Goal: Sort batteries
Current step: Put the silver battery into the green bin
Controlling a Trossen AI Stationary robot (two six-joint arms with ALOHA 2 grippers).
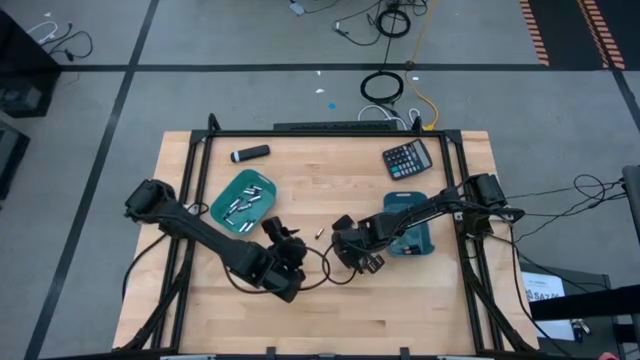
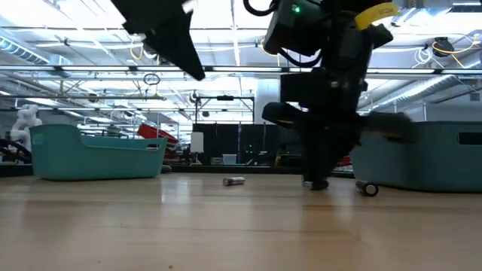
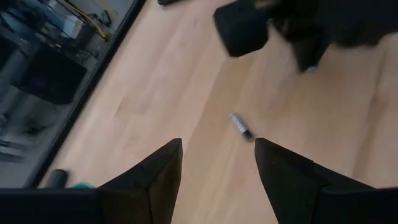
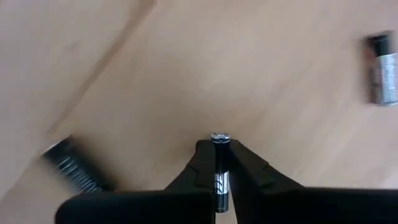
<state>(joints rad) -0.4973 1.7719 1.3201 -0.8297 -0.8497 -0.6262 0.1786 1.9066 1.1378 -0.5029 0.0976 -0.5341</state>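
Table: pale wooden tabletop (image 1: 400, 310) in a black frame; both dark arms are seen reaching in over its middle.
Left tray: teal plastic tray (image 1: 243, 200), set behind the left gripper, toward the table's far left; several small silvery cells (image 1: 246, 203) are seen lying inside it.
Right tray: teal plastic bin (image 1: 412, 240), just to the outer side of the right gripper, partly covered by the right arm; a couple of small cells can be made out inside it.
Calculator: black calculator (image 1: 408, 159), well behind the right gripper, near the far edge.
Marker: black marker-like cylinder (image 1: 250, 153), beyond the left tray, well away from both grippers.
Left gripper: two-finger dark gripper (image 3: 217, 163), held above the wood with fingers spread apart and nothing between them.
Right gripper: two-finger dark gripper (image 4: 219, 163), lowered to the table surface, fingers closed together and clamped on a slim dark cell.
Held battery: small dark cylinder with silvery cap (image 4: 219, 165), pinched between the right fingertips, its cap end protruding past them.
Loose battery: small silvery-and-dark cell (image 3: 240, 126), lying flat on bare wood just ahead of the open left fingers, between the two grippers.
Second loose battery: short silvery cell with dark end (image 4: 381, 70), lying on the wood near the right gripper, apart from it.
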